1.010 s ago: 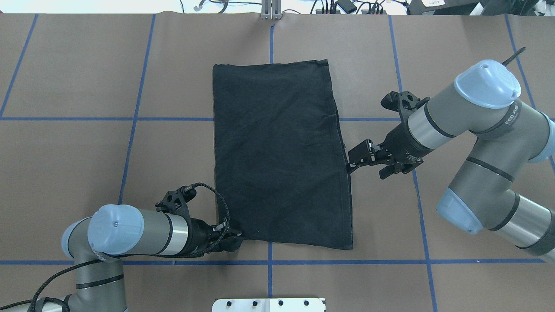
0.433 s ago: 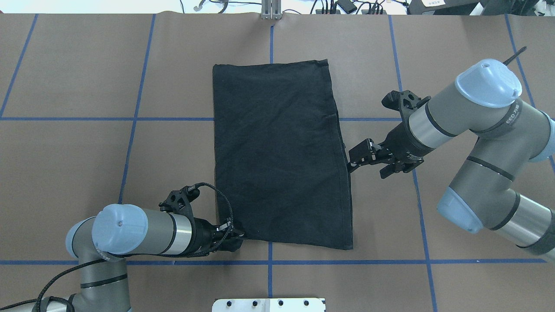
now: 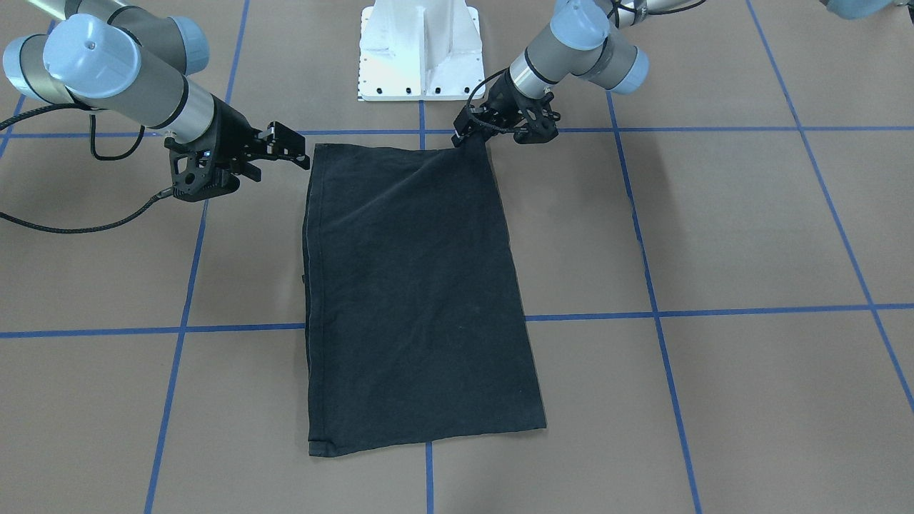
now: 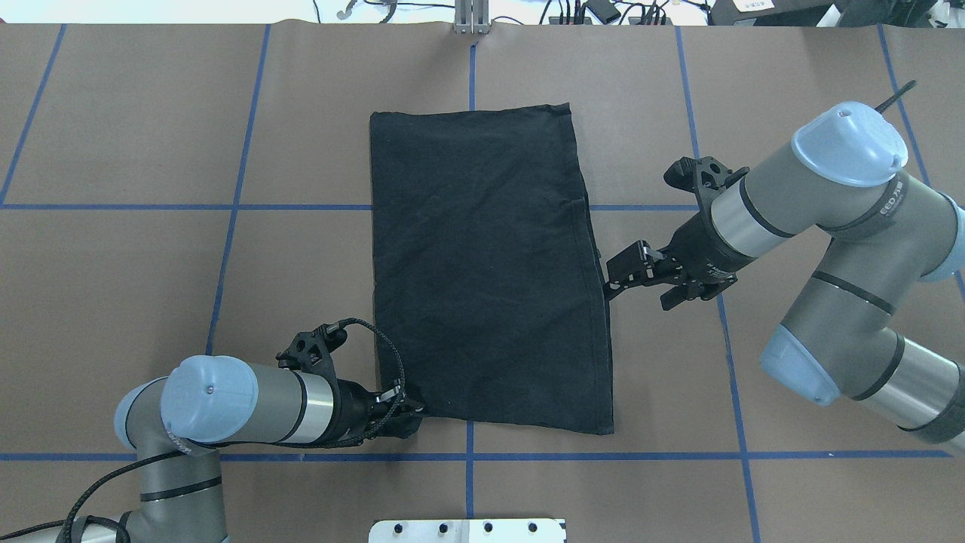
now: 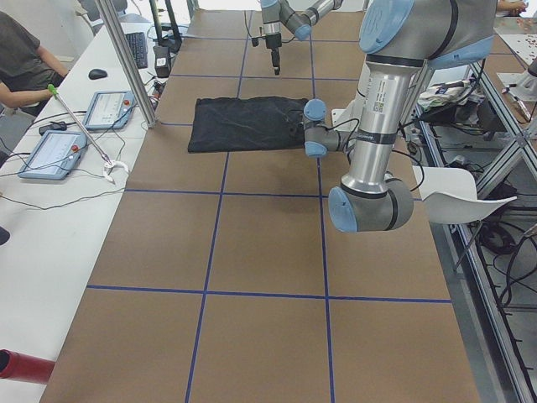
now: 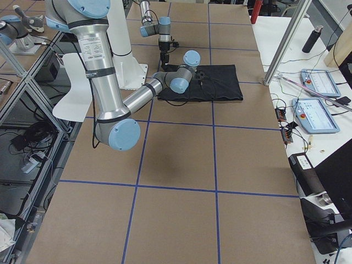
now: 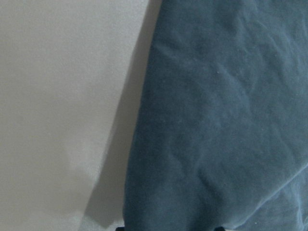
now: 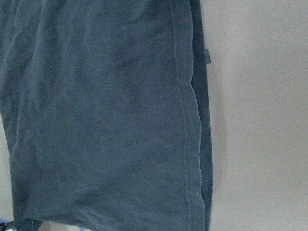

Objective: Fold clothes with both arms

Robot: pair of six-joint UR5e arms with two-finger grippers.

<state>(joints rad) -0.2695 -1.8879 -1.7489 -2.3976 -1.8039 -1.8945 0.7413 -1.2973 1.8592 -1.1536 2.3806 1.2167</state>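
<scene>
The black short-sleeved T-shirt [image 4: 482,264] is lying plain side up, a flat rectangle at the middle of the brown, blue-taped tabletop [image 4: 151,286]. The left pincer [image 4: 415,411] is part open around the shirt's near corner. The right pincer [image 4: 612,279] is sitting just beside the shirt's side edge, and it is open. Lettering on the silver-grey right arm [image 4: 829,188] is showing too small to read.

Bright, even light is falling on the brown desk [image 4: 151,302], leaving only soft shadows. The black T-shirt [image 4: 482,264] is showing faint creases. The left wrist view is rendering it bluish and slightly blurred, with a grey shadow lying along its edge.
</scene>
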